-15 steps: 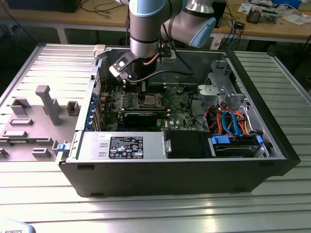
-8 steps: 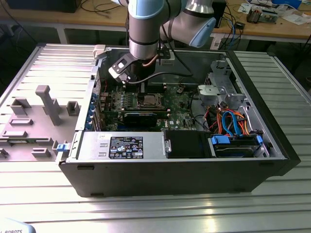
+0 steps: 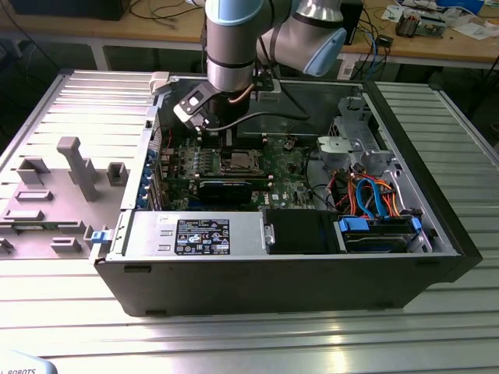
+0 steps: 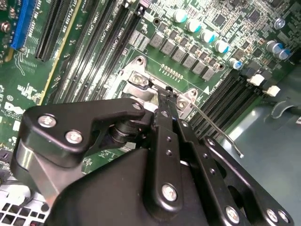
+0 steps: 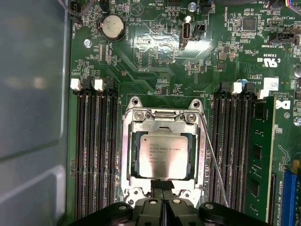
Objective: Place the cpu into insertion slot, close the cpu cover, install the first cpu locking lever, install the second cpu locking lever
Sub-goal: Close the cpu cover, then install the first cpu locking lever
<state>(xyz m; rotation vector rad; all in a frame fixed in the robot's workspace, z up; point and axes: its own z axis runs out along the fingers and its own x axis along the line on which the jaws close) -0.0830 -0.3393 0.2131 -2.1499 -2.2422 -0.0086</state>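
Evidently the step in hand is closing the cpu cover. In the exterior view the arm [image 3: 230,47] reaches down into the open computer case [image 3: 273,273] on the desk [image 3: 234,343]. The gripper [image 3: 228,144] hangs at about eleven o'clock of the insertion slot [image 3: 240,162], low over the green motherboard [image 3: 292,171]. In the first wrist view the cpu [image 5: 162,154] lies flat in the insertion slot, silvery top up, framed by the window of the cpu cover [image 5: 126,150], which lies down over it. Taking the cover's two-screw edge as twelve o'clock, the gripper [image 5: 162,184] sits at the six o'clock edge, clenched on nothing with its fingers meeting. A thin locking lever [image 5: 214,160] slants free along the three o'clock side, not hooked down. In the second wrist view the gripper [image 4: 168,94] hides most of the socket. The cpu cover [image 4: 138,79] shows its twelve o'clock edge past the tip, and the locking lever [image 4: 216,129] angles away on the three o'clock side. To do this well, I judge, the press should go straight down on the frame's six o'clock lip, never on the chip's top, and clear of the loose wire, so the cover seats level and the cpu does not shift.
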